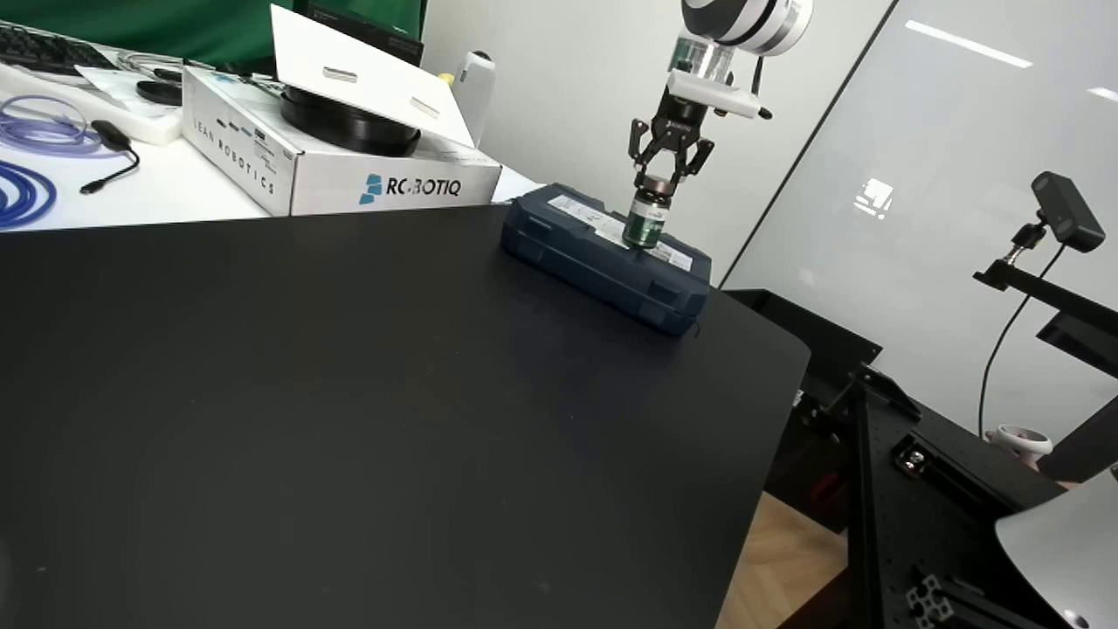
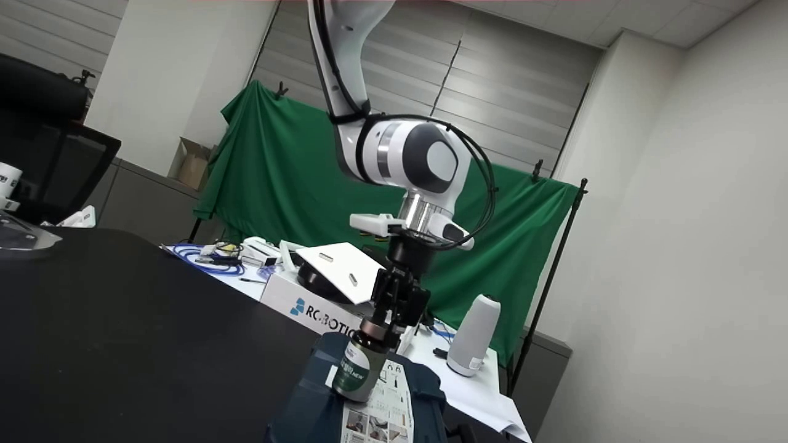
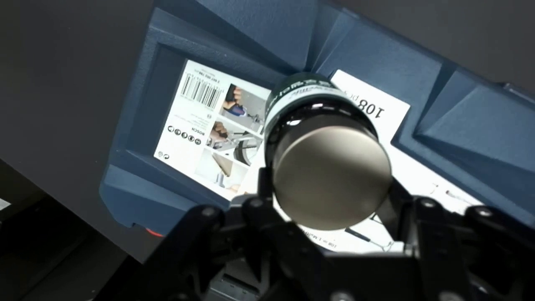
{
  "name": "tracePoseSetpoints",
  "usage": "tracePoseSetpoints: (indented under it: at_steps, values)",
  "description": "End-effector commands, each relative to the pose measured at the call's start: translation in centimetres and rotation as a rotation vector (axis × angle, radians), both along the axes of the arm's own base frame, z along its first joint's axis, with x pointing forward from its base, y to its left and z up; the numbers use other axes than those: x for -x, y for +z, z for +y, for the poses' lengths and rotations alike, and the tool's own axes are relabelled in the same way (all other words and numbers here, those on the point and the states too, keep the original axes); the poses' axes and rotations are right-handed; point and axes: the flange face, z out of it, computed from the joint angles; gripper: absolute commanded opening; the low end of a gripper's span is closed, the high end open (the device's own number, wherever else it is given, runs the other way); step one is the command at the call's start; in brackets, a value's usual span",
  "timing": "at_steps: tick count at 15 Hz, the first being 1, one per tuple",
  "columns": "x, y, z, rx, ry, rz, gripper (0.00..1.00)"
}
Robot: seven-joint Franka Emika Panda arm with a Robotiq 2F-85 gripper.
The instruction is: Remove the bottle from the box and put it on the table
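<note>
The large matte-black tabletop point(image 1: 349, 419) spreads left of the low navy-blue plastic box point(image 1: 603, 284); on that (or just above, I cannot tell) is the small dark green-labelled bottle point(image 1: 646, 223), upright, directly beneath the black two-fingered gripper point(image 1: 661, 178), which clasps its metallic cap point(image 3: 332, 179).

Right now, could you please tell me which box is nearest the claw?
The navy-blue box, beneath the bottle; the white Robotiq box and brown cardboard box stand farther off.

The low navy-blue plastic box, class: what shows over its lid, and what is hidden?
The box bears a white printed label, partly covered by a small dark cylindrical bottle over it; contact is unclear. The closed lid hides the inside.
</note>
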Motion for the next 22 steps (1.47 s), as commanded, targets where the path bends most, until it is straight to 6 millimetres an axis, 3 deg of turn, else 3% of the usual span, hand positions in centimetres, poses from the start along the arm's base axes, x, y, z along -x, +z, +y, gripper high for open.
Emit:
tracePoseSetpoints:
  at_steps: [1,4,7,11,14,17,19,22]
  values:
    - [-0.4,4.0,2.7,-0.03,0.116,0.013,0.35]
    - [-1.5,8.9,6.3,0.002,0.223,-0.032,0.35]
    - [-3.0,14.0,11.5,0.068,0.365,-0.09,0.35]
    - [-4.1,18.5,21.3,0.093,0.608,-0.147,0.35]
    - [-3.9,19.6,29.3,0.07,0.787,-0.178,0.35]
    - [-2.7,19.2,36.3,0.022,0.955,-0.176,0.35]
    - [-1.7,18.3,39.6,0.014,1.056,-0.165,0.35]
    - [-0.3,15.4,42.2,0.017,1.157,-0.151,0.35]
